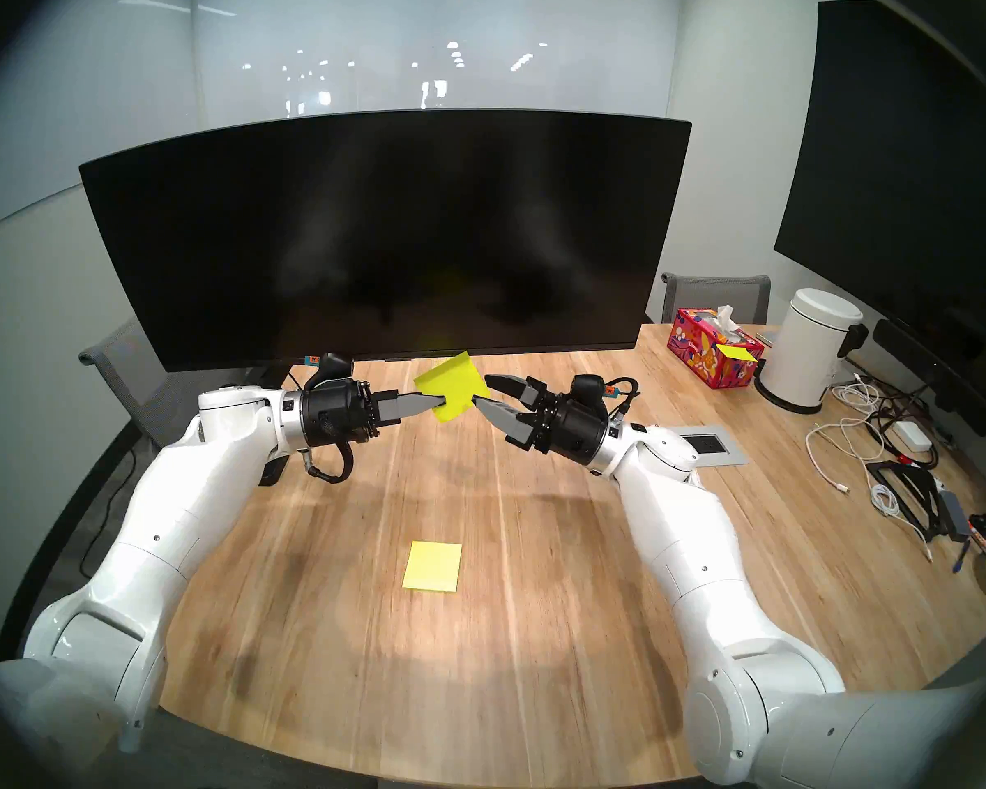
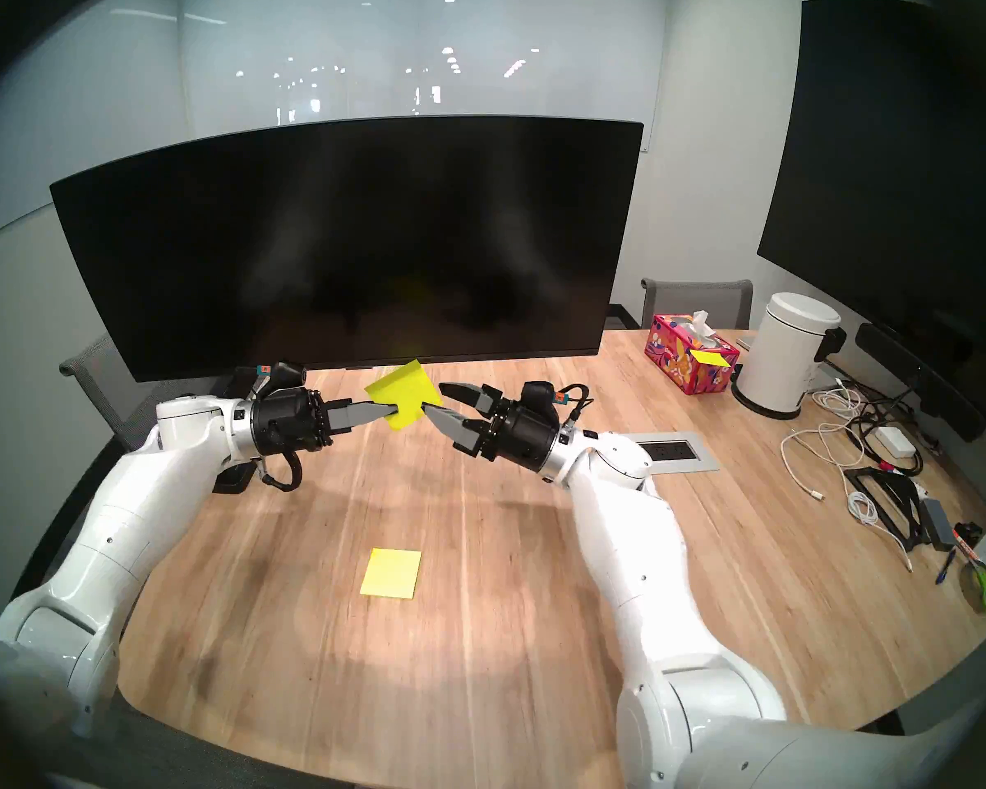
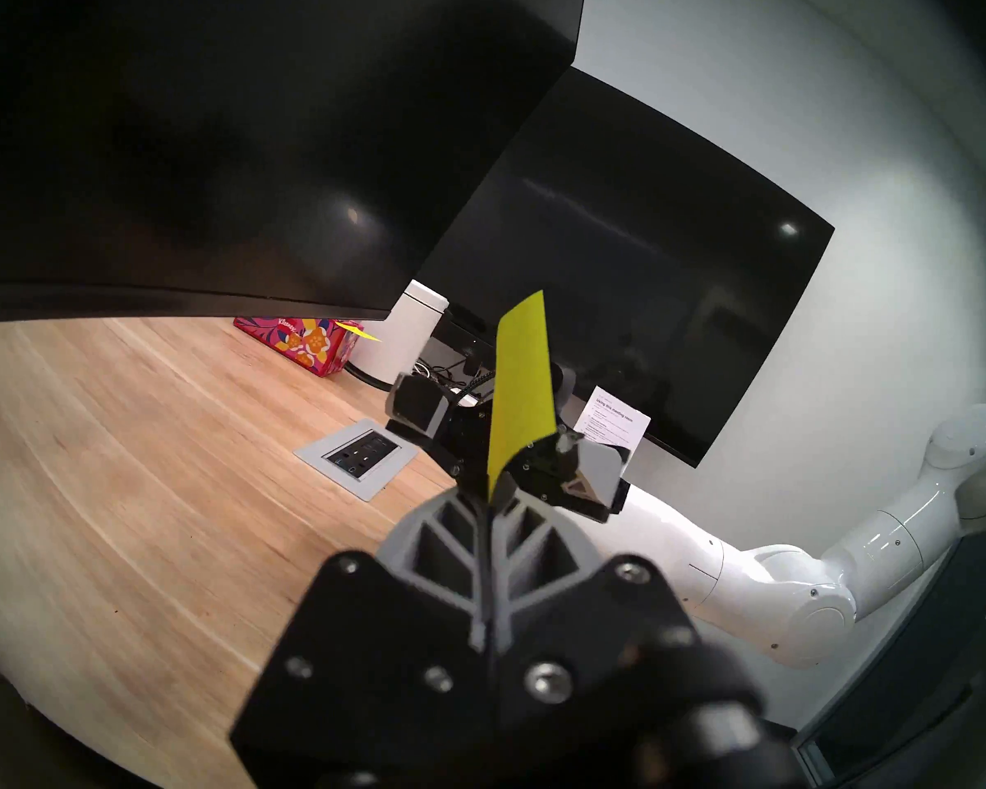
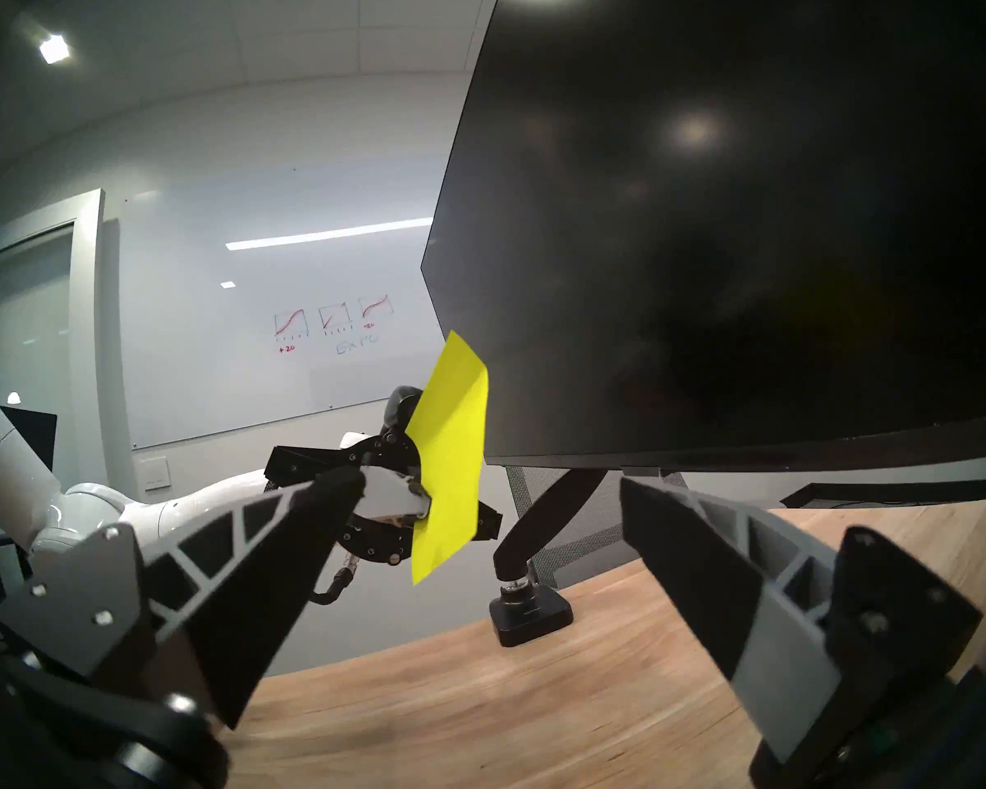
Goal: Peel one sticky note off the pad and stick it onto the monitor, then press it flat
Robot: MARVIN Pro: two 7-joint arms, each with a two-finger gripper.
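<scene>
A yellow-green sticky note point(image 1: 451, 386) point(image 2: 402, 396) point(image 3: 519, 395) point(image 4: 451, 463) hangs in the air just below the bottom edge of the wide curved black monitor point(image 1: 388, 230) point(image 2: 343, 241) point(image 4: 735, 230). My left gripper point(image 1: 436, 404) point(image 2: 393, 411) point(image 3: 488, 500) is shut on the note's lower left corner. Facing it from the right, my right gripper point(image 1: 482, 392) point(image 2: 435, 399) point(image 4: 491, 492) is open, its fingertips on either side of the note's right edge without closing on it. The yellow pad point(image 1: 432, 566) point(image 2: 391, 573) lies flat on the wooden table near the front.
A floral tissue box point(image 1: 714, 346) with a yellow sheet on it and a white bin point(image 1: 809, 349) stand at the back right. Cables point(image 1: 872, 446) and small tools lie at the right edge. A socket panel point(image 1: 710, 443) is set in the table. A bigger flat display point(image 1: 906, 173) hangs right.
</scene>
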